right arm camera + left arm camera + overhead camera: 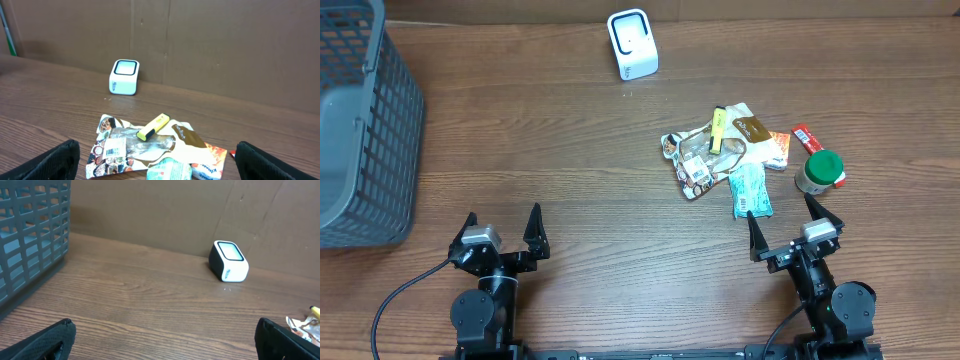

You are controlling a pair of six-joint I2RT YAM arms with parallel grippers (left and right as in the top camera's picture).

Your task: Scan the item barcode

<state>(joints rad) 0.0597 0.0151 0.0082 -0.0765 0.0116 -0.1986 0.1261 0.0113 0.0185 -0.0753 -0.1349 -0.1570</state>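
A white barcode scanner (632, 43) stands at the back of the table, also seen in the left wrist view as the scanner (228, 261) and in the right wrist view as the scanner (124, 77). A heap of items lies right of centre: a clear packet with a barcode label (692, 165) (116, 146), a yellow highlighter (717, 128) (153, 126), a teal pouch (751, 192) and a green-lidded jar (820, 171). My left gripper (504, 232) sits open near the front left. My right gripper (794, 227) is open just in front of the heap, empty.
A grey mesh basket (360, 120) occupies the far left, its wall showing in the left wrist view (30, 245). A brown-and-white packet (755, 130), an orange packet (778, 148) and a small red wrapper (808, 137) lie in the heap. Cardboard wall behind the table.
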